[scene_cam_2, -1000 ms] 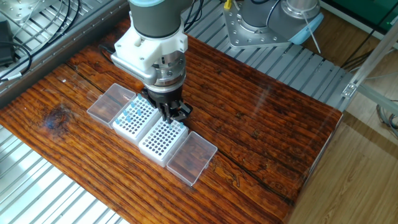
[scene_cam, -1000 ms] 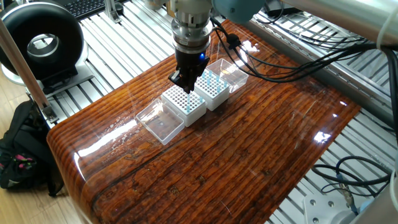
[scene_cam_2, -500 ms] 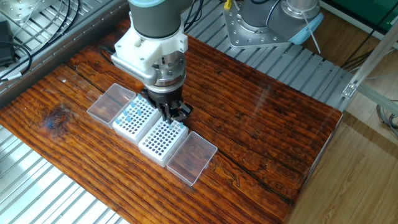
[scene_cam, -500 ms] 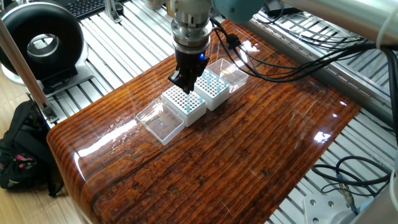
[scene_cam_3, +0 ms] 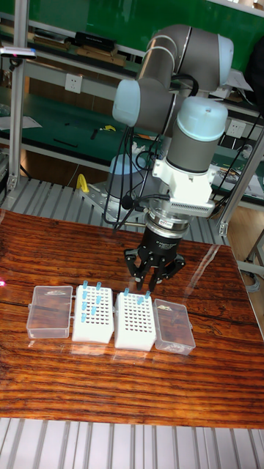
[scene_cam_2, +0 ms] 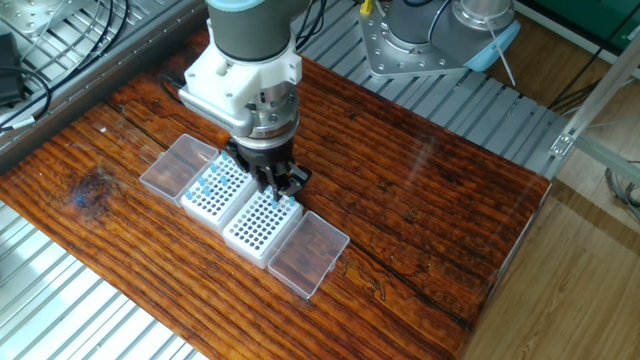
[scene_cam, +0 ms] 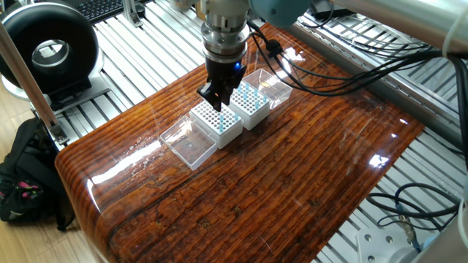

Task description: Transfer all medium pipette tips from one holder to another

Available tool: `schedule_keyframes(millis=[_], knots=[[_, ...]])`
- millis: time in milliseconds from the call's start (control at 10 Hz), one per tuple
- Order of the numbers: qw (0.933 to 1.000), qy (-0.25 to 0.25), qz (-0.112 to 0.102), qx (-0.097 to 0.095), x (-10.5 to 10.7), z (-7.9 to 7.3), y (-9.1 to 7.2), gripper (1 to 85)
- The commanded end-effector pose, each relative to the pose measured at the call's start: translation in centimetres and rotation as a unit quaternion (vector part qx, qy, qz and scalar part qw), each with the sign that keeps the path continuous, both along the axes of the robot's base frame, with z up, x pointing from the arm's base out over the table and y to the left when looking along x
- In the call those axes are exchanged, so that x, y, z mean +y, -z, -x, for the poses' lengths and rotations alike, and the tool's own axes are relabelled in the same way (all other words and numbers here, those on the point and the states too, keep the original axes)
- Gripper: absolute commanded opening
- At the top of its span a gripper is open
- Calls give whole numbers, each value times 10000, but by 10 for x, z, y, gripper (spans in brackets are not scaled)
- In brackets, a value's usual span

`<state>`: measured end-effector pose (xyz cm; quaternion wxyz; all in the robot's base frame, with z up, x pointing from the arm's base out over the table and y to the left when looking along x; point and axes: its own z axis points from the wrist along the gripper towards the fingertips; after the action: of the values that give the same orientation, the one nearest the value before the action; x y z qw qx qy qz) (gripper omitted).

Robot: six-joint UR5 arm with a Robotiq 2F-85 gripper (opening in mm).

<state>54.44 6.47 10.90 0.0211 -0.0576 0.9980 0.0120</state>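
Tips (scene_cam_3: 91, 303): small light-blue cones, most standing scattered in one white rack (scene_cam_3: 93, 315); rows only partly filled. A few more tips seated along the rear edge of the second rack (scene_cam_3: 135, 320), two or three visible in the tall fixed view, near the corner under the gripper. Remaining holes there show as dark dots.

Racks side by side, long sides touching or nearly so. Clear lid (scene_cam_3: 50, 311) lying flat at the outer side of the fuller rack; second clear lid (scene_cam_3: 173, 326) flat at the outer side of the sparser rack. All four in one line on the table (scene_cam: 292, 183), glossy dark-striped wood.

Gripper (scene_cam_3: 153, 284) pointed straight down, hovering over the rear corner of the sparser rack, fingers (scene_cam_3: 136, 268) black. In the other fixed view, gripper (scene_cam_2: 277, 189) tips just above the grid at that corner. In one fixed view, gripper (scene_cam: 217, 99) low over the seam between racks. Jaws drawn in narrow; whether a tip sits between them: cannot tell, too small.

Around the table: ribbed aluminium frame (scene_cam: 146, 51); round black fan-like unit (scene_cam: 47, 51) and black bag (scene_cam: 22, 183) off one end; cables (scene_cam: 344, 69) trailing across the far side.
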Motion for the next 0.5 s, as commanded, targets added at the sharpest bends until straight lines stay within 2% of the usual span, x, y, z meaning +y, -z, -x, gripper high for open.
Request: schedule_keyframes(millis=[0,100,300,400], knots=[[10000,-41,-55,26,-4,-5,-9,300],[9999,-110,1,25,-13,-12,-10,290],[9989,-423,165,-105,-44,-38,-11,287],[9983,-553,172,-106,-57,-45,-10,287]])
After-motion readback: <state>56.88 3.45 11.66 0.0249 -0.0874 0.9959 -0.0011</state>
